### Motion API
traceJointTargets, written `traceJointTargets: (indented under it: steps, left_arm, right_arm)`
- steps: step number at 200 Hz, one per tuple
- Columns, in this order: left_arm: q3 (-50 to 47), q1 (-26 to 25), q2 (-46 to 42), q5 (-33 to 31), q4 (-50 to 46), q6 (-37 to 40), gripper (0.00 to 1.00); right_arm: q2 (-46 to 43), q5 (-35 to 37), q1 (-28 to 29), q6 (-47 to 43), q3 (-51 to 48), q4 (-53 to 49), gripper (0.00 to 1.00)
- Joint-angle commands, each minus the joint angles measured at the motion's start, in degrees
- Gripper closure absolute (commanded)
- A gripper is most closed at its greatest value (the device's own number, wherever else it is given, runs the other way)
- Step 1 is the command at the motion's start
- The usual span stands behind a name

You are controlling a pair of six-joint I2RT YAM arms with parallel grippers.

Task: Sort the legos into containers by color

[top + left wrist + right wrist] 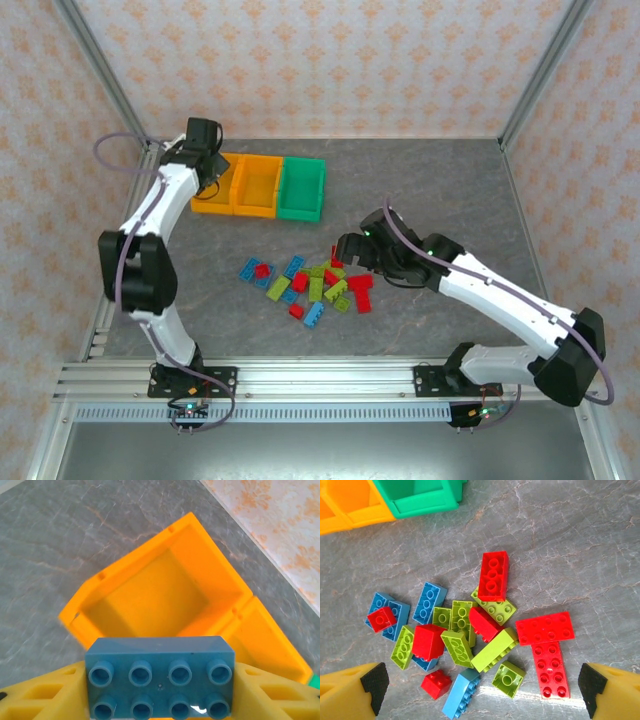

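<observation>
One blue brick (160, 655) is hanging pinched in my left gripper (160, 695) over an orange bin (131, 559), ready for dropping, while my spread right gripper (482, 685) is hovering over the pile (470, 630).

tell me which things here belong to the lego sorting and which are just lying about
Job: blue 2x4 lego in the left hand; pile of blue, red and lime legos; two orange bins; green bin.
Not the job: grey tabletop; aluminium rail; patterned walls.
</observation>
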Motion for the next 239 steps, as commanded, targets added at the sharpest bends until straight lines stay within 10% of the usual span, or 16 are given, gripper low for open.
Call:
traceJointTargets:
  steps: [1, 57, 130, 172, 239]
  left_arm:
    - [8.0, 1.8, 6.7, 2.1, -3.1, 1.6, 0.37]
    - [9.0, 2.1, 3.8, 7.2, -4.2, 2.4, 0.13]
    - [-16.3, -13.3, -32.8, 15.4, -2.1, 19.2, 0.13]
    - [-22.7, -16.6, -45.3, 22.3, -13.0, 37.4, 0.01]
    - [-30.9, -16.6, -47.8, 20.1, -11.1, 41.1, 0.00]
  right_arm:
    - [-3.6, 3.3, 0.4, 0.8, -0.5, -2.6, 0.01]
    - [-4.2, 7.0, 0.4, -0.4, -1.0, -3.1, 0.01]
    - [13.9, 5.8, 0.3, -4.5, 5.5, -0.7, 0.01]
    - [28.4, 1.9, -1.3, -5.1, 10.1, 4.8, 0.15]
    - [40.4, -0.6, -2.9, -3.6, 15.0, 8.7, 0.46]
